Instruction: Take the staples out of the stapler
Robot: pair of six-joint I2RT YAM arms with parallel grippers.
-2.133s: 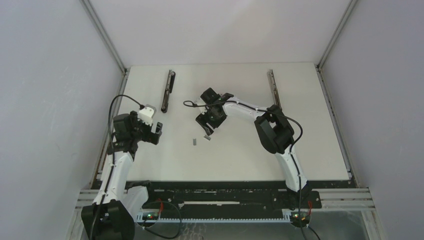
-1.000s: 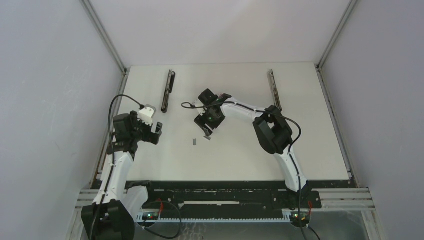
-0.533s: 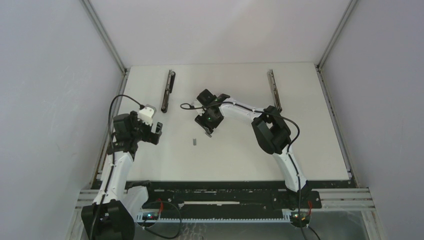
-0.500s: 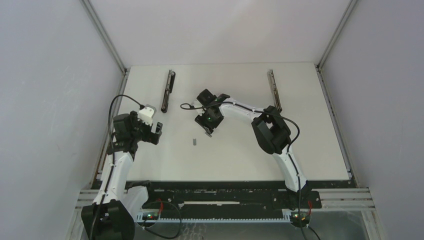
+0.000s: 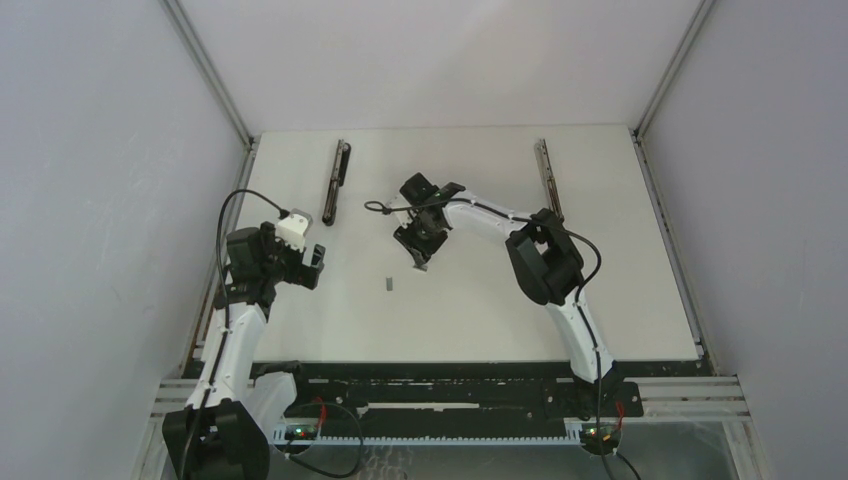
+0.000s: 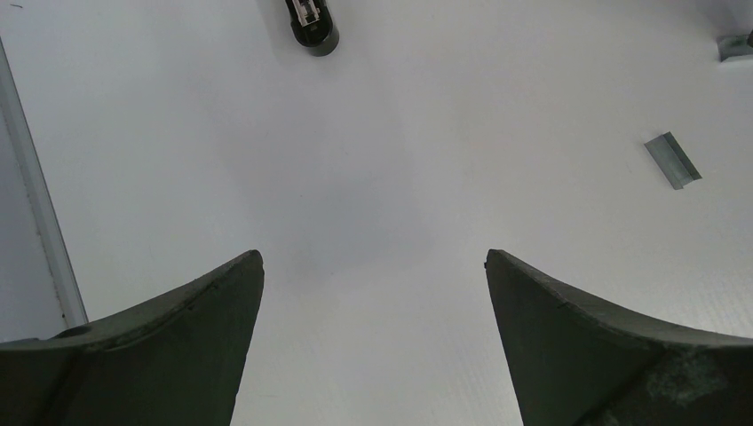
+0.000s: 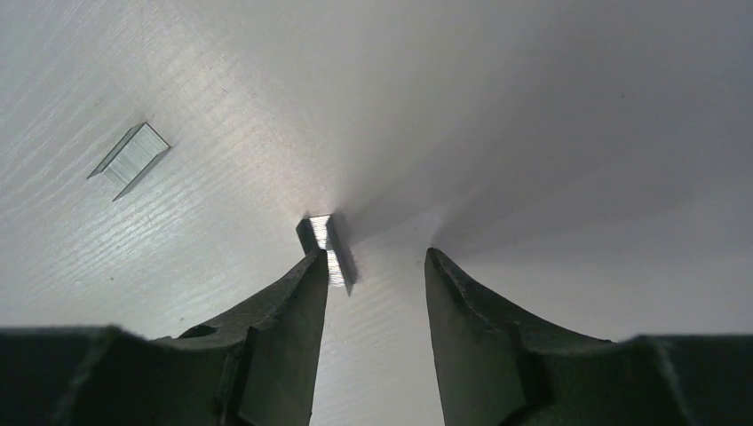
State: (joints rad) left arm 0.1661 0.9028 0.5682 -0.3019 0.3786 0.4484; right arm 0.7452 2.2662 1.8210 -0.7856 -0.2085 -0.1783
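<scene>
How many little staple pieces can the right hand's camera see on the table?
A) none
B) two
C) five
B: one staple strip lies off to the side on the table, and a second staple strip sits right by a fingertip of the right hand.

Left arm (image 5: 232, 345): bent at frame's left side; left gripper (image 6: 373, 262) fingers (image 6: 178, 355) spread wide. Right arm (image 5: 545, 265): reaches to frame centre; right gripper (image 7: 375, 255) angled down, fingers partly apart.
</scene>
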